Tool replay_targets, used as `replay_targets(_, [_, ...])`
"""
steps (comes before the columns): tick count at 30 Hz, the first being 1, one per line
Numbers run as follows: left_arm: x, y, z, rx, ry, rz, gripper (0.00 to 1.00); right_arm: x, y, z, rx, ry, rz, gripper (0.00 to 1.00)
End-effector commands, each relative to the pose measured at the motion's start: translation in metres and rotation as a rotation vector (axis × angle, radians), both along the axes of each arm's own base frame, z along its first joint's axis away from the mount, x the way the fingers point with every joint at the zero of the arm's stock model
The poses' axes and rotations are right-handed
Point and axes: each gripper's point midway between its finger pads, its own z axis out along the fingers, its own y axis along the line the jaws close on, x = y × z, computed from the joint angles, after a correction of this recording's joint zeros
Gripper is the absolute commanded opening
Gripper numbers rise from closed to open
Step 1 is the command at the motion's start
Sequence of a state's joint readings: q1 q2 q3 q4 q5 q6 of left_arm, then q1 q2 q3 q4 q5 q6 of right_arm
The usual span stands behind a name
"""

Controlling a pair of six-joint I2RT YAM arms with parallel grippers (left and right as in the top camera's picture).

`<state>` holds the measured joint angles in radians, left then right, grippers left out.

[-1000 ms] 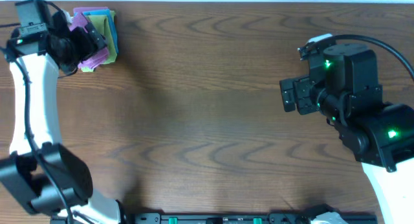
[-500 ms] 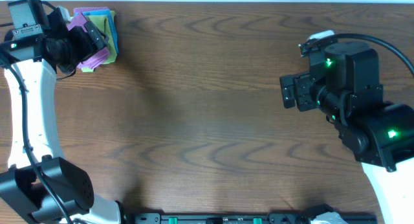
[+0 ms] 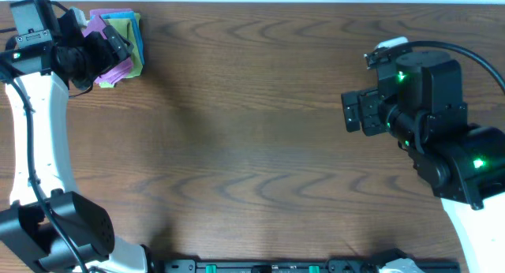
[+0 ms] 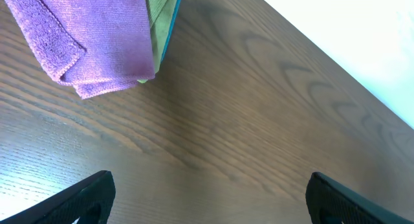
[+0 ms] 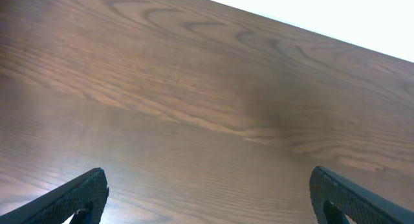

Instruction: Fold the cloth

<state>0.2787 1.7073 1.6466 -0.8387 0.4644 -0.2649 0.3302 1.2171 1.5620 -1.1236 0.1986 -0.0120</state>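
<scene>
From overhead, the wrist of the left arm has drawn a little toward the left edge of the table over the last second and then stopped. The right gripper has barely shifted and hangs well to the right of the pile, over bare wood. The pile sits in the far left corner. The cloth shows as lilac along the pile's left and near sides, above a lime-green cloth and a blue cloth. The left gripper overlaps the pile's left side in this view, and its jaws cannot be judged from here. The left wrist view settles that: the two fingertips stand far apart with only wood between them and nothing held. The cloth lies ahead and to the left of them, doubled over on top of the pile, with green and a thin blue edge showing at its right. The right wrist view shows that gripper's fingertips equally wide over bare wood, with the pile out of sight. The fold looks already made and the cloth set down on the pile. The small pull-back followed by stillness reads as a finished release, not a fresh grasp. Whether the corners line up cannot be told, since the frame cuts off most of the cloth.
</scene>
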Motion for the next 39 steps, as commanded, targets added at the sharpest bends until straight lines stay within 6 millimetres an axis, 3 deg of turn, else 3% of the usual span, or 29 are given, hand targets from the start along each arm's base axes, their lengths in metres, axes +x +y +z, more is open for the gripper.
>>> replay_targets(1, [0.0, 0.001, 0.007, 0.002, -0.012, 0.005, 0.95, 0.001, -0.005, 0.0, -0.011, -0.004, -0.016, 0.99])
replay_targets(9, [0.0, 0.048, 0.005, 0.24, -0.006, 0.096, 0.95, 0.001, -0.005, 0.0, -0.011, -0.004, -0.016, 0.99])
replay_targets(12, [0.004, 0.049, 0.024, 0.355, -0.098, -0.029, 0.95, 0.001, -0.005, 0.0, -0.011, -0.004, -0.016, 0.99])
replay_targets(16, [-0.002, 0.043, 0.073, 0.539, -0.261, -0.181, 0.95, 0.001, -0.005, 0.0, -0.011, -0.004, -0.016, 0.99])
replay_targets(19, [-0.03, 0.034, 0.113, 0.605, -0.336, -0.204, 0.95, 0.001, -0.005, 0.0, -0.011, -0.004, -0.016, 0.99])
replay_targets(24, [-0.086, 0.009, 0.136, 0.694, -0.329, -0.289, 0.95, 0.001, -0.005, 0.0, -0.011, -0.004, -0.016, 0.99])
replay_targets(27, [-0.117, 0.002, 0.139, 0.717, -0.3, -0.283, 0.96, 0.001, -0.005, 0.0, -0.011, -0.004, -0.016, 0.99])
replay_targets(33, [-0.156, -0.015, 0.135, 0.709, -0.375, -0.254, 0.95, 0.001, -0.005, 0.0, -0.011, -0.004, -0.016, 0.99])
replay_targets(39, [-0.196, -0.029, 0.109, 0.684, -0.454, -0.215, 0.95, 0.001, -0.005, 0.0, -0.011, -0.004, -0.016, 0.99])
